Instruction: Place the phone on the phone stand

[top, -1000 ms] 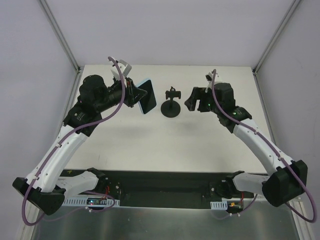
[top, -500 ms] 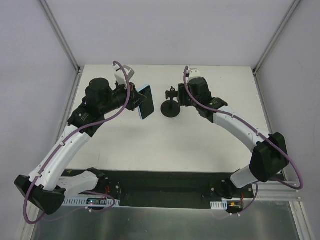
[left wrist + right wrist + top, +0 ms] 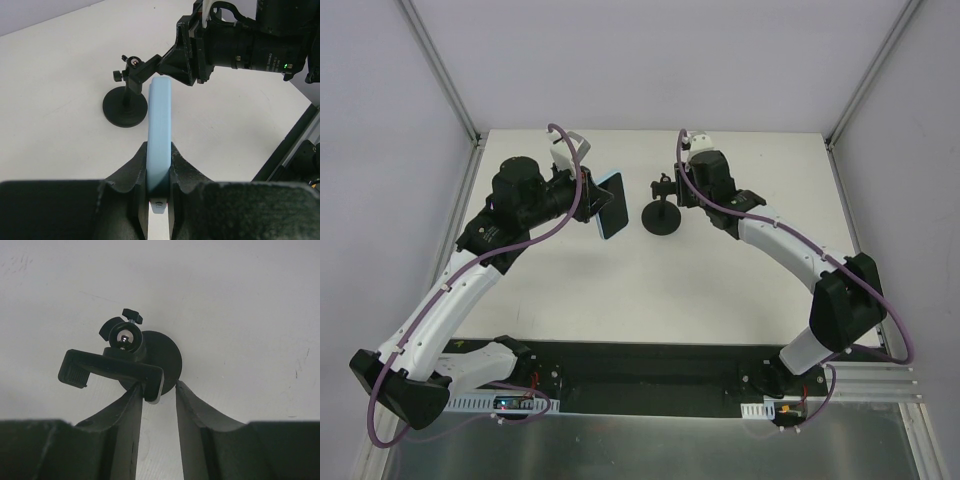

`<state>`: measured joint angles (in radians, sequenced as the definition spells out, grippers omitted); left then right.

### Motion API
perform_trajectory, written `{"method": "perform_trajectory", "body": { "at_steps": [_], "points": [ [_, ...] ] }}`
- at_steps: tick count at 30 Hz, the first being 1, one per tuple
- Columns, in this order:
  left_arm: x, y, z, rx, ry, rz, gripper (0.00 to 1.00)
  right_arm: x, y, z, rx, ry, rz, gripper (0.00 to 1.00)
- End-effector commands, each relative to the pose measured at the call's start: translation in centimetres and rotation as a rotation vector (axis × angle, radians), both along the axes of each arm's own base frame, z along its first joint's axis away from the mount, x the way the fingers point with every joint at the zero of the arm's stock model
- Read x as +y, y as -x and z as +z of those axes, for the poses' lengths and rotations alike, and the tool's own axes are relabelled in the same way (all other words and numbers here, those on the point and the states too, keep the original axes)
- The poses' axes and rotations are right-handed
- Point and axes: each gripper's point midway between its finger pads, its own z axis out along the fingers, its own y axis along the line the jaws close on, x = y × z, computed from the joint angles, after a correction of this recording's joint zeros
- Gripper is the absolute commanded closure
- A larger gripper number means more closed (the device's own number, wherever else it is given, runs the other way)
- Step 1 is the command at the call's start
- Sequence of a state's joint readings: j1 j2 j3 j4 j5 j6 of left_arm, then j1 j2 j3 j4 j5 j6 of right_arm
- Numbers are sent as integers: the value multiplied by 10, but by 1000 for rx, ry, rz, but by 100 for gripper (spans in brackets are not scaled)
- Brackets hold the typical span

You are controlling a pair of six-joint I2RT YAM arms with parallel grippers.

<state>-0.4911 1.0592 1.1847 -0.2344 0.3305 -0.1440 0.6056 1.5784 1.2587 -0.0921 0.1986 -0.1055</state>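
White table (image 3: pixel 620 290), left tool (image 3: pixel 159 156) clamping phone (image 3: pixel 160 112), long axis across the line to phone stand (image 3: pixel 125 107), right tool (image 3: pixel 157 389) straddling it (grip unclear).

Lab test cell, white table (image 3: pixel 650 285), aluminium posts (image 3: pixel 440 68)

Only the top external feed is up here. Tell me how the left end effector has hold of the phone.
Observer: Left wrist view: the left end effector is shut on the phone. It clamps the two flat faces at one end, with the pale-blue edge facing the camera.
Operator: Now report the right end effector at the stand.
Observer: Right wrist view: the right end effector is open. Its fingers sit either side of one end of the cradle bar on the phone stand. The table shows between that end and one finger.
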Motion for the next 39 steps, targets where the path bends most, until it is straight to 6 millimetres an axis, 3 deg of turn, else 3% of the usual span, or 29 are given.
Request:
{"method": "perform_trajectory", "body": {
  "at_steps": [1,14,18,22,26,30,32,33,34,39],
  "points": [
    [-6,-3,33,-113,59,-19,100,8,-14,31,-96,-26,6,68],
    [-12,-5,31,-92,74,-40,100,17,-19,26,-105,-18,50,70],
    [-12,-5,32,-96,74,-42,100,21,-19,30,-124,-27,78,80],
    [-18,-3,31,-93,80,-77,100,20,-13,32,-142,-17,114,99],
    [-33,6,30,-92,106,-194,100,22,5,38,-154,-27,211,99],
    [-64,42,37,-146,189,-526,100,29,28,35,-111,-82,360,99],
    [-73,47,33,-155,233,-612,100,31,37,33,-72,-136,444,99],
    [-77,51,46,-257,263,-674,100,32,40,32,-56,-154,468,99],
    [-84,57,42,-271,270,-743,100,32,44,33,-40,-186,514,99],
    [-112,53,28,-426,217,-890,100,31,53,31,25,-236,627,99]
  ]
}}
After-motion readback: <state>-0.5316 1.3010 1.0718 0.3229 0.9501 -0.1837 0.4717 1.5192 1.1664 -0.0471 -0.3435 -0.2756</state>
